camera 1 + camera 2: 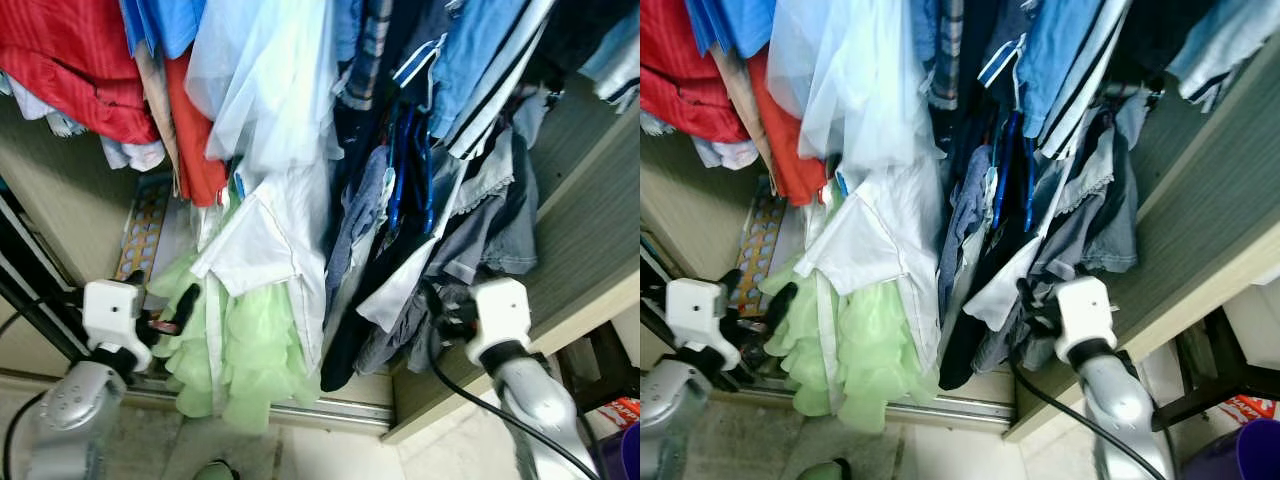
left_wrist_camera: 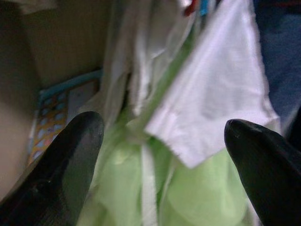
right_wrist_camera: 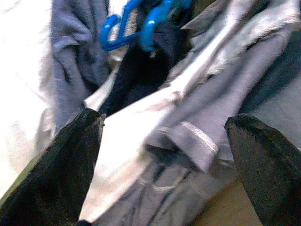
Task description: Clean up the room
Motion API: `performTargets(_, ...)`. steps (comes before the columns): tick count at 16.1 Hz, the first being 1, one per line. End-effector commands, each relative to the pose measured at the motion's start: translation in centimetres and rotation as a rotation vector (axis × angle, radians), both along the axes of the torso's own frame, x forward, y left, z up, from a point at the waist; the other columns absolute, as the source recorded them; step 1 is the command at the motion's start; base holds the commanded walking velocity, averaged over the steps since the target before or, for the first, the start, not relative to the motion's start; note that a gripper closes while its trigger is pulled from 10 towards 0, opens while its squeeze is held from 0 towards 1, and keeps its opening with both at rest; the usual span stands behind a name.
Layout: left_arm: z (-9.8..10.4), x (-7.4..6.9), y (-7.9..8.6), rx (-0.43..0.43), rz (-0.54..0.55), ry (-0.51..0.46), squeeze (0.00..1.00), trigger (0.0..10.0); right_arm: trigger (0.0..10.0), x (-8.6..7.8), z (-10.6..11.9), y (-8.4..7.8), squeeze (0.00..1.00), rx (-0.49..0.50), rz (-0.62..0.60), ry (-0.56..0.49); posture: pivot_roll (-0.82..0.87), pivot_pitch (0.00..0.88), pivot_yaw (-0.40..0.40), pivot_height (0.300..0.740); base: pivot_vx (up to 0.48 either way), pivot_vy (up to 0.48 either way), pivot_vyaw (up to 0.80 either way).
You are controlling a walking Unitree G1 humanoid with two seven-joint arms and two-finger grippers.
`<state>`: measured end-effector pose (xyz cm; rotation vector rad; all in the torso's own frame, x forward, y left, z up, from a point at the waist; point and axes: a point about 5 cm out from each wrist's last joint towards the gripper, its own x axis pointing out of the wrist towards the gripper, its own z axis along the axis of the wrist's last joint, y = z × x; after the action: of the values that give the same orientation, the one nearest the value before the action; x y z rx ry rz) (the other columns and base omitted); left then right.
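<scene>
Left eye view looks down into an open wardrobe crammed with hanging clothes (image 1: 400, 130): a red garment (image 1: 70, 65) at the left, a pale sheer white one (image 1: 270, 90) in the middle, blue and dark pieces to the right. Low in the middle hangs a white shirt (image 1: 265, 245) over a light green frilly dress (image 1: 240, 350). The left gripper (image 1: 165, 312) is raised just beside the dress's left edge, its black fingers (image 2: 61, 174) spread wide with nothing between them; its wrist view shows the green fabric and the white shirt's hem directly ahead, close but not clasped. The right gripper (image 1: 435, 310) reaches into the dark and grey-blue clothes (image 3: 197, 122) at the wardrobe's right side, next to the grey side panel (image 1: 590, 220); its fingers (image 3: 51, 179) also stand wide apart, and the folded grey cloth lies between them, possibly brushing them, though blur makes that uncertain. Blue hangers (image 3: 141, 23) show above that cloth. A patterned board (image 1: 140, 230) leans at the back left.
</scene>
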<state>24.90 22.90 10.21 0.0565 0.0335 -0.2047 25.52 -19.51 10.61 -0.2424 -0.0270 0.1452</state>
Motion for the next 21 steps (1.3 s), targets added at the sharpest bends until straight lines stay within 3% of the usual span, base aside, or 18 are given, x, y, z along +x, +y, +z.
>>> performTargets(1, -0.1, -0.2, -0.7, -0.015, -0.032, 0.014, 0.0, 10.0, 10.0, -0.5, 0.7, -1.1, 0.0, -0.01, -0.028, -0.04, 0.04, 0.072, -0.08, 0.74, 0.0, 0.0, 0.0)
performTargets(5, -0.9, -0.7, -1.3, 0.071, -0.044, 0.024, 0.0, 10.0, 10.0, -1.4, 1.0, -0.7, 0.0, 0.05, -0.062, -0.046, 0.03, 0.091, -0.016, 0.74, 0.0, 0.0, 0.0)
performTargets(8, -0.9, -1.1, -1.4, 0.021, -0.033, 0.016, 0.0, 10.0, 10.0, -1.9, 0.6, 0.3, 0.0, 0.071, -0.114, -0.053, 0.02, 0.108, 0.004, 0.74, 0.0, 0.0, 0.0)
performTargets(10, -0.6, -1.1, -0.7, 0.114, 0.124, -0.03, 0.0, 10.0, 10.0, -1.1, 1.0, 2.1, 0.0, 0.078, -0.067, -0.061, 0.02, 0.122, -0.003, 0.74, 0.0, 0.0, 0.0)
performTargets(11, -1.2, -1.5, -1.2, 0.008, -0.007, 0.026, 0.0, 10.0, 10.0, -0.6, 1.3, 2.4, 0.0, 0.073, -0.06, -0.066, 0.03, 0.14, -0.007, 0.74, 0.0, 0.0, 0.0)
performTargets(13, -1.3, -2.0, -0.8, 0.05, 0.027, 0.023, 0.0, 10.0, 10.0, -0.3, 1.3, 2.5, 0.0, 0.072, -0.069, -0.066, 0.03, 0.158, -0.01, 0.74, 0.0, 0.0, 0.4)
performTargets(15, -1.1, -2.5, -1.1, 0.028, 0.032, 0.018, 0.0, 10.0, 10.0, -0.3, 1.2, 2.7, 0.0, 0.071, -0.077, -0.054, 0.04, 0.18, -0.022, 0.74, 0.0, 0.0, 0.8)
performTargets(19, -0.6, -2.6, -1.4, 0.011, 0.071, -0.01, 0.0, 10.0, 10.0, -0.1, 1.5, 2.9, 0.0, 0.057, -0.043, -0.049, 0.03, 0.192, -0.05, 0.74, 0.0, 0.0, 0.8)
performTargets(21, -0.9, -2.3, -1.7, 0.041, 0.096, -0.009, 0.0, 10.0, 10.0, 0.2, 1.7, 3.0, 0.0, 0.054, -0.039, -0.052, 0.02, 0.202, -0.049, 0.74, 0.0, 0.0, 0.8)
